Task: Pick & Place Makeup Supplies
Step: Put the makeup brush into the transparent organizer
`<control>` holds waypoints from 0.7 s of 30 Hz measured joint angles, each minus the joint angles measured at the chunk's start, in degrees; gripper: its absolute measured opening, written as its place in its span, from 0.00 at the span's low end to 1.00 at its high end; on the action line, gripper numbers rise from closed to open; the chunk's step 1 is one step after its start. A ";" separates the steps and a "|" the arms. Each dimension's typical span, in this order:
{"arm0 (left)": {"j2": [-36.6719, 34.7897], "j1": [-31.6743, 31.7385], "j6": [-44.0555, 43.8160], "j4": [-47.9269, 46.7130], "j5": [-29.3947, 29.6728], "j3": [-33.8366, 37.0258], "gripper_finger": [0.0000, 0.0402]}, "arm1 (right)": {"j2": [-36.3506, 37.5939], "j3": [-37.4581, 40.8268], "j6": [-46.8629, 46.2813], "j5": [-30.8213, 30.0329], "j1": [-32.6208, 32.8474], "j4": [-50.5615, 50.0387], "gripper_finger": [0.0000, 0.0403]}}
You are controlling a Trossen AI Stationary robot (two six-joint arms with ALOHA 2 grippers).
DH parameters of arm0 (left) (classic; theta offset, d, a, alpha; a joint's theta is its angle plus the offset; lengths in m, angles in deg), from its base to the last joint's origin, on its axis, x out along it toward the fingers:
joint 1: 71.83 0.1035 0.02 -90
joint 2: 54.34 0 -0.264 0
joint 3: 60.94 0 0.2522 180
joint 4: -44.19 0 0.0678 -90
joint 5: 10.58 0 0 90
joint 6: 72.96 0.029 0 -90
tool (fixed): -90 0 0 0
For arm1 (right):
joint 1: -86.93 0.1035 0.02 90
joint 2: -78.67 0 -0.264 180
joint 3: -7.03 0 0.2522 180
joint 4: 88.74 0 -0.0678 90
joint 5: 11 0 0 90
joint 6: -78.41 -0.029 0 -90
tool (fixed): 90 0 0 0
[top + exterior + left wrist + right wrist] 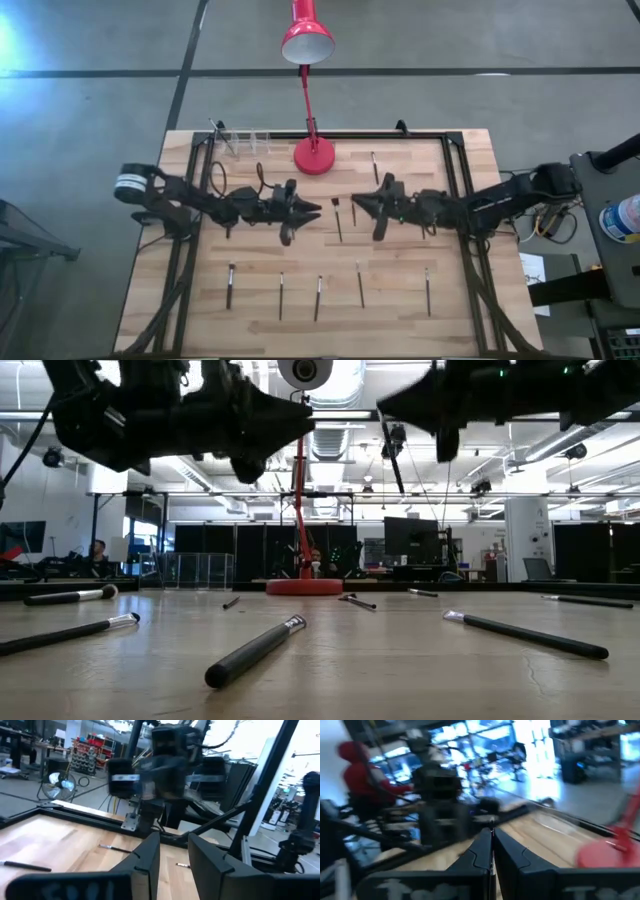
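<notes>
The table is light wood with a black frame around its edge. Taking the red lamp at the table's far middle as the landmark, both arms hang above the table just in front of it, tips facing each other. The left gripper sits to the lamp's left and slightly nearer; in the left wrist view its fingers stand apart with nothing between them. The right gripper sits to the lamp's right; in the right wrist view its fingers are pressed together, pinching a thin dark brush that hangs slanting from it in the low view. A clear rack stands left of the lamp at the far edge. A row of five brushes lies well in front of the lamp, near the front edge. One brush lies between the grippers, another just right of the lamp's base.
</notes>
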 joint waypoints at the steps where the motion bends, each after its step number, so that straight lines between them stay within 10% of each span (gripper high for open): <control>1: 0.50 0.06 0.00 -0.32 0.06 -0.56 0.24 | -1.19 -0.73 0.75 -0.04 0.89 1.77 0.02; 21: 4.08 -1.43 2.46 0.19 -1.43 -4.23 0.24 | -19.79 -16.41 6.86 -1.19 3.70 6.08 0.02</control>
